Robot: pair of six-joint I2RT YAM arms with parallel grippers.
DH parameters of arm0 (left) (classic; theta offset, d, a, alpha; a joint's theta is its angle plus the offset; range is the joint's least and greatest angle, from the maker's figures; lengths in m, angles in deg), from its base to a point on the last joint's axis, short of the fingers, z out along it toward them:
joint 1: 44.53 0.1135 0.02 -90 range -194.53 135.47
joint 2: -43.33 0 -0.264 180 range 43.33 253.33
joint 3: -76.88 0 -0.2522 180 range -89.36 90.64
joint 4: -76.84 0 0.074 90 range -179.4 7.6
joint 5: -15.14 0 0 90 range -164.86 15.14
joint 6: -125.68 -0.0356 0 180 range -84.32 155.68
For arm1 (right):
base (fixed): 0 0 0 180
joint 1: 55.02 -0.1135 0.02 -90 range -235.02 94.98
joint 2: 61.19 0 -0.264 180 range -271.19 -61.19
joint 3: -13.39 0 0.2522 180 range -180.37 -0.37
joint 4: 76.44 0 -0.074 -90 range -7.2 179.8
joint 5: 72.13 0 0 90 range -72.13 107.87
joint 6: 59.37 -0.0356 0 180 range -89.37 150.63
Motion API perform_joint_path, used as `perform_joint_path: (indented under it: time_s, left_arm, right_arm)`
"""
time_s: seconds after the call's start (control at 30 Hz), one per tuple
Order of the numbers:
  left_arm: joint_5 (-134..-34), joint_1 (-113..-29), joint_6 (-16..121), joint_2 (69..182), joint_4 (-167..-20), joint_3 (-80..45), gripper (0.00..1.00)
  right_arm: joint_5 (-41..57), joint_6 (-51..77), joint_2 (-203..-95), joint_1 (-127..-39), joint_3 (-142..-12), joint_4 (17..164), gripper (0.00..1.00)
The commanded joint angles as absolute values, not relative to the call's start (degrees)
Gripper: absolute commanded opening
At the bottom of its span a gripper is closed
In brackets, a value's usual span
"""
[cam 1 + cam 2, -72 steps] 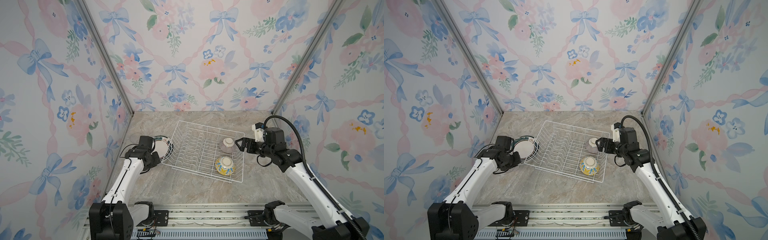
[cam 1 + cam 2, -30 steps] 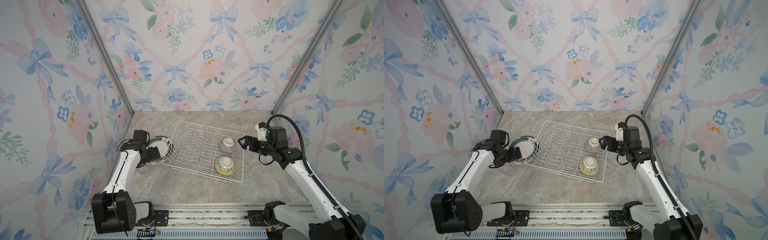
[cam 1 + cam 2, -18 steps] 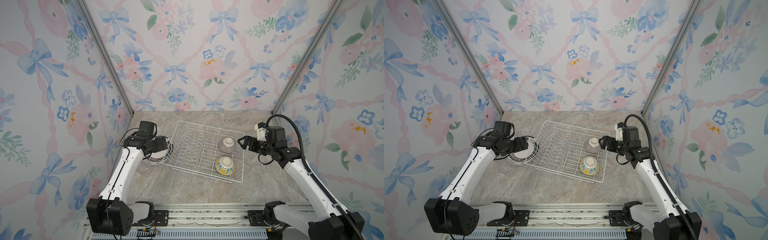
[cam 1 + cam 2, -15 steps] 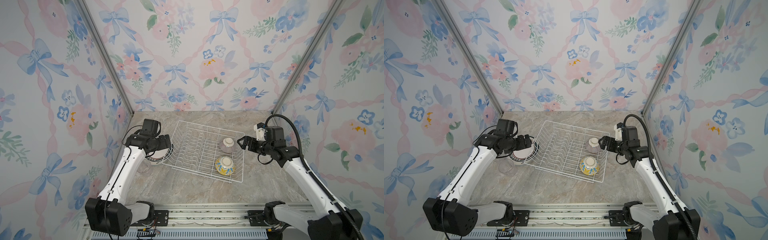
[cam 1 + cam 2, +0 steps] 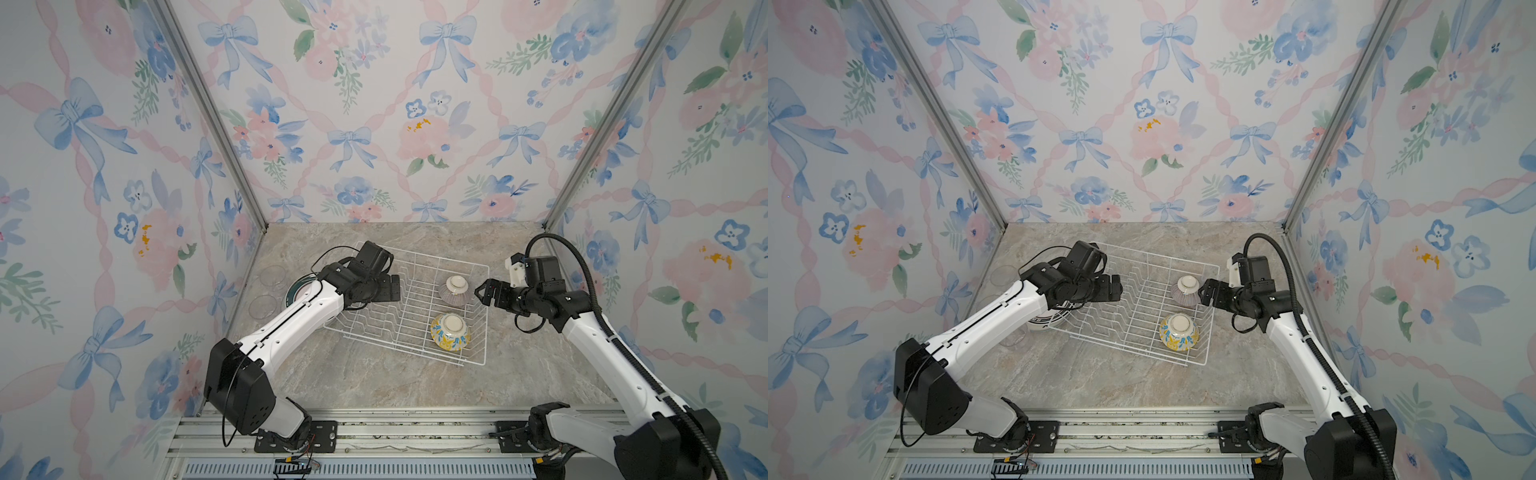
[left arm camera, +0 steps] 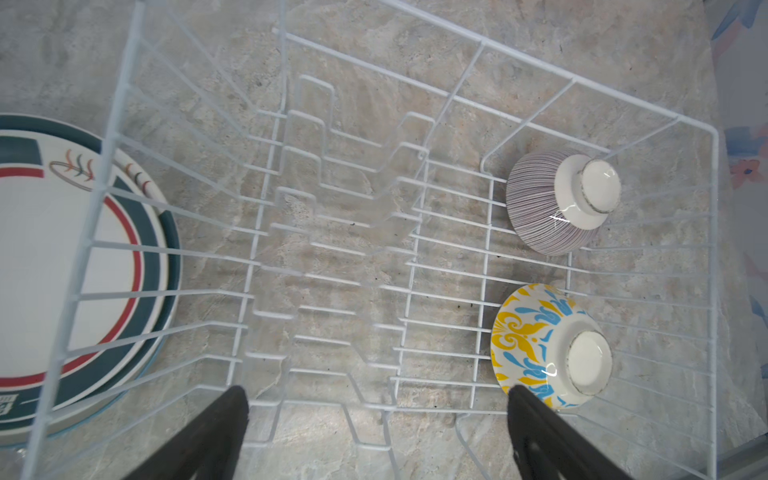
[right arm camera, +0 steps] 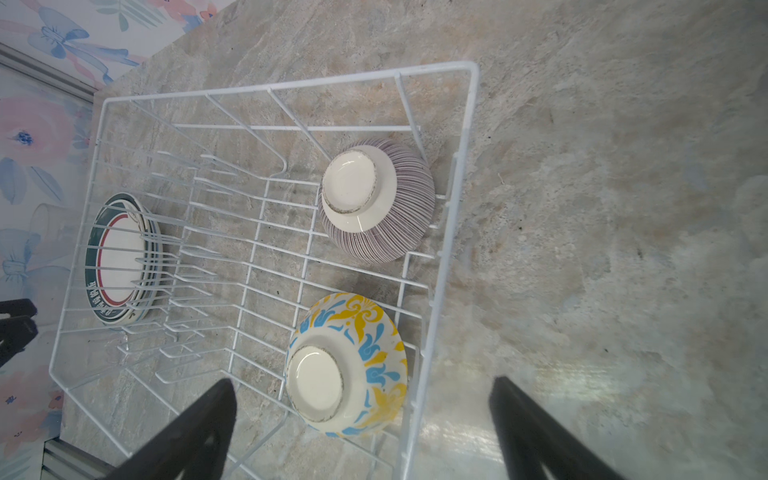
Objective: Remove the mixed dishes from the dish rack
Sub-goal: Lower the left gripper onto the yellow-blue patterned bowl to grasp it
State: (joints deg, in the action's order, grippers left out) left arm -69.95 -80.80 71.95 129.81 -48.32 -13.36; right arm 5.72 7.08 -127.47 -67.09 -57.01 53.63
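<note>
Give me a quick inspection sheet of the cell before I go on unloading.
Surface: marble-look tabletop, no spills seen.
Job's things: dish rack holds the purple-striped bowl and the yellow-blue bowl, both upside down. The plates are stacked outside its left end, and two glass cups stand by the left wall.
Clutter: nothing seen.
Grippers: left gripper is open and empty over the plate slots. The right gripper is open and empty at the rack's right rim.
Cables: black hose arches over the right arm. A thin cable loops at the left wrist.
Surroundings: floral walls, metal rail in front.
</note>
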Motion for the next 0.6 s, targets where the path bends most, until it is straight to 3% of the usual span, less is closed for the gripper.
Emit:
perform_joint_path:
  time_s: [0.0,0.13,0.3,0.57]
  left_arm:
    - [-69.9,-82.2,73.1,132.9,-52.2,-12.0,0.98]
    - [-72.1,-83.3,72.9,135.9,-54.2,-11.3,0.98]
    - [-73.6,-84.8,72.6,138.0,-55.9,-10.6,0.98]
    - [-75.1,-85.7,72.1,139.8,-57.0,-10.3,0.98]
  right_arm:
    - [9.1,6.6,-127.7,-68.3,-55.2,51.2,1.0]
    - [10.3,6.3,-130.1,-68.8,-54.4,51.7,0.92]
    - [14.7,5.8,-131.7,-69.3,-53.5,53.3,0.73]
    - [17.0,5.7,-135.3,-69.3,-54.8,54.4,0.6]
